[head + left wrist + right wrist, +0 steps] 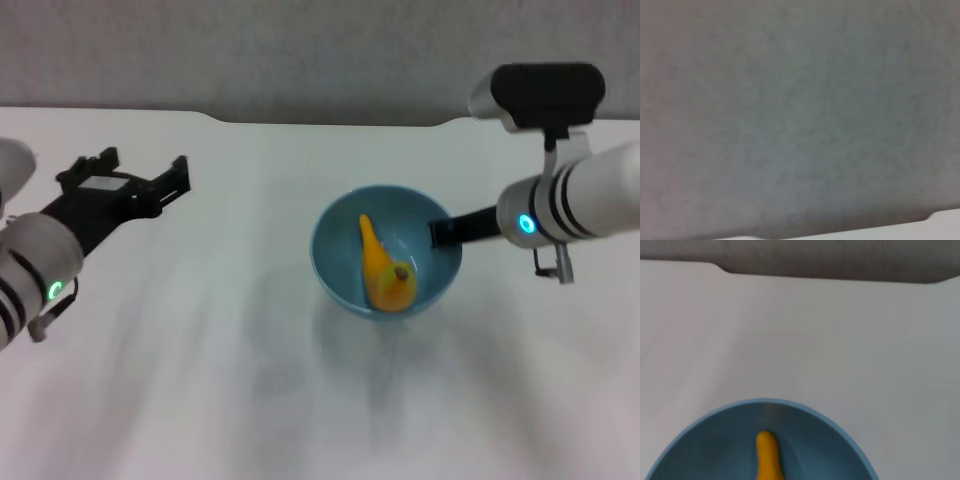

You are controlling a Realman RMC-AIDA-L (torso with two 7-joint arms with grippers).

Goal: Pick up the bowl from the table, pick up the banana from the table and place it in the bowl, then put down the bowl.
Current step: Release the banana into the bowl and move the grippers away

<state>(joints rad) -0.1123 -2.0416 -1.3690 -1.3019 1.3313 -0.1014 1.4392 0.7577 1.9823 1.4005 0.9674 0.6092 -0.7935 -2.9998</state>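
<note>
Lying inside the bowl (386, 250), near the middle of the table (250, 400): the banana (385, 270), thin stem end pointing toward the far edge, dark tip facing the near side. Casting a soft shadow on the white top just in front and below, which suggests the bowl is hanging slightly above the surface, though contact cannot be settled from the head view.

Gripping the bowl's rim on the robot's right side: the right gripper (440, 232), its dark fingers closing on the wall there, one black pad showing inside the rim beside the banana. Extending outward to the right behind it, the white forearm with a glowing blue ring and a black camera block above.

Showing in the right wrist view: the light-blue bowl (715, 440) filling the lower part, the banana's (767, 455) yellow stem end rising within it, and bare table (840, 340) stretching away to the notched far edge.

Hovering well apart on the robot's left, over bare tabletop: the left gripper (135, 180), black fingers standing spread apart, holding nothing, pointing toward the far edge.

Showing in the left wrist view: mostly a grey wall (800, 110), with only a thin strip of the white table (945, 220) edge at one border.

Running across the far side behind everything: the grey wall (300, 50).
</note>
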